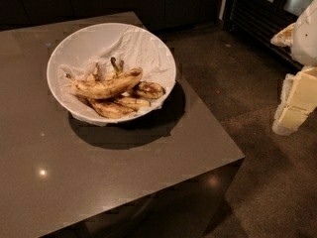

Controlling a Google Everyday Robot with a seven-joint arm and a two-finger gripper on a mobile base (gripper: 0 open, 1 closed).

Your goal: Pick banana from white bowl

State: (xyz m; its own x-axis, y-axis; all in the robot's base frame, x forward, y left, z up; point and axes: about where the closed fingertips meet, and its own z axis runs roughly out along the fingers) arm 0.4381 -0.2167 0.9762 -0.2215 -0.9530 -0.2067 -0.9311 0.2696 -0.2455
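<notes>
Long, pale, brown-speckled yellow banana [106, 87] atop the pile in the wide round white paper-lined bowl [59, 58]
The bowl sits near the far edge of the glossy grey-brown tabletop [99, 182], shorter darker bananas [111, 109] beneath; the pale blocky gripper [293, 108] hangs beyond the right edge, spread or closed I cannot tell

Bowl [55, 58] on table [124, 182], toward rear. Banana [104, 87] in bowl, lying across other bananas [111, 109], stem end left. Gripper [294, 108], apparently, far right, off table, over floor [247, 83], well apart from bowl.
</notes>
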